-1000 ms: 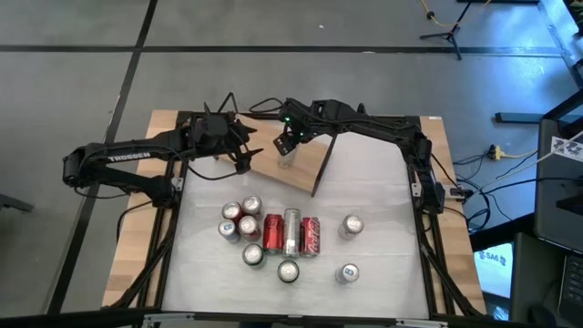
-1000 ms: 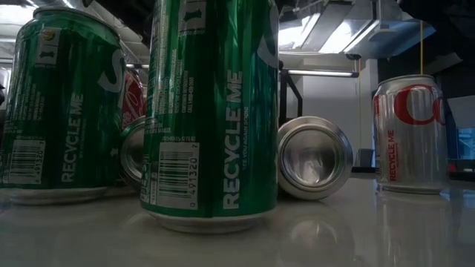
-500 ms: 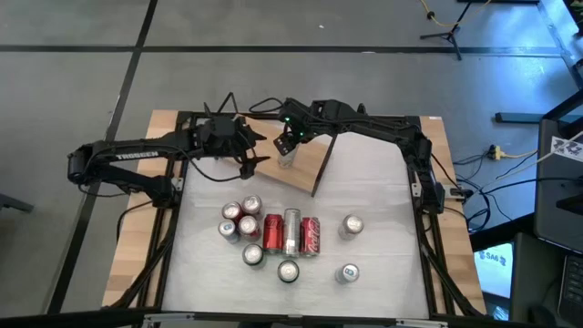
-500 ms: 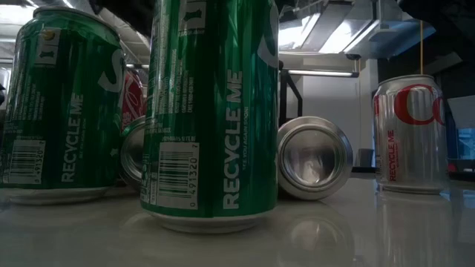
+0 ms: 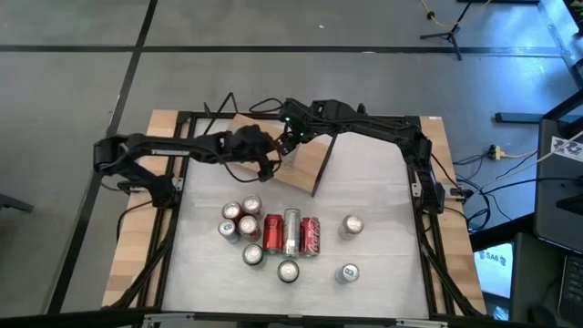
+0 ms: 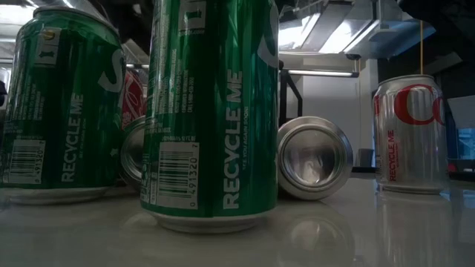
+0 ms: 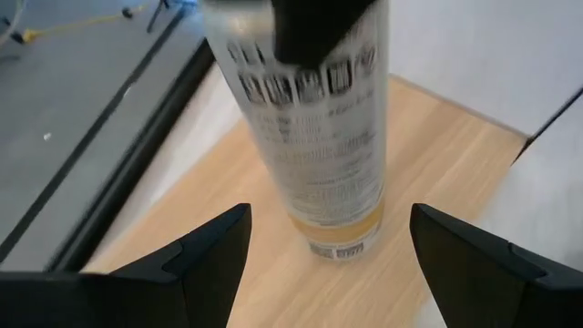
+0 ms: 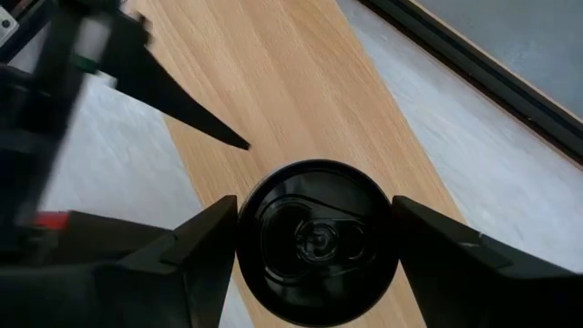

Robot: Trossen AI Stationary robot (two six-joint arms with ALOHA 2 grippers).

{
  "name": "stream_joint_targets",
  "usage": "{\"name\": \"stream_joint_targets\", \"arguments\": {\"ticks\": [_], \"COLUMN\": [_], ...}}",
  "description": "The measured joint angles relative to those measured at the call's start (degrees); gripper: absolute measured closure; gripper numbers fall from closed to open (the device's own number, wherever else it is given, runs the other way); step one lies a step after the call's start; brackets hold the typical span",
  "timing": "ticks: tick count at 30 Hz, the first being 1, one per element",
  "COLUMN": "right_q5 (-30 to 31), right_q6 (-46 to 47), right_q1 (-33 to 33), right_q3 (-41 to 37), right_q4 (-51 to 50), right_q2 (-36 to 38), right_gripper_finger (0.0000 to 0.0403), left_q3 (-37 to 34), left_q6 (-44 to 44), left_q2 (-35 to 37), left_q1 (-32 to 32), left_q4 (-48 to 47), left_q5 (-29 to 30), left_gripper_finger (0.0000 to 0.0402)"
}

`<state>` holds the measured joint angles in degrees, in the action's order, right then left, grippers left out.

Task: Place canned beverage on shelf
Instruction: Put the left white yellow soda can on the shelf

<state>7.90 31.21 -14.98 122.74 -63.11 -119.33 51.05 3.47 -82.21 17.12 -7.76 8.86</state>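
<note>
Can [image 8: 314, 241] upright on shelf [image 8: 301, 82], pinched by right tool [image 8: 314, 246]; spread left tool [image 7: 328, 241] just beside.

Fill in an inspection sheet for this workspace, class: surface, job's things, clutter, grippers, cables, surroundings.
Surface: pale tabletop with wooden side strips.
Job's things: shelf at the table's back; slim can upright on it.
Clutter: cluster of cans near the table's middle, some upright, some lying; two more to their right.
Grippers: right gripper shut on the slim can from above; left gripper open, facing that can, not touching.
Cables: black cables over the table's back edge and at the right.
Surroundings: grey floor, stand legs top right.
</note>
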Motion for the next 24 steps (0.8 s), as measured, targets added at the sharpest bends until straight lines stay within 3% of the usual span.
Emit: {"name": "stream_joint_targets", "arguments": {"ticks": [9, 24], "right_q5": [0.0, 0.0], "right_q6": [0.0, 0.0], "right_q1": [0.0, 0.0], "right_q3": [0.0, 0.0], "right_q4": [0.0, 0.0], "right_q2": [0.0, 0.1], "right_gripper_finger": [0.0139, 0.0139], "left_q3": [0.0, 0.0], "left_q6": [-0.3, -0.3], "left_q2": [-3.6, -3.6], "left_q1": [0.0, 0.0], "left_q4": [1.7, 1.9], "left_q5": [2.6, 3.7], "left_gripper_finger": [0.0114, 0.0114]}}
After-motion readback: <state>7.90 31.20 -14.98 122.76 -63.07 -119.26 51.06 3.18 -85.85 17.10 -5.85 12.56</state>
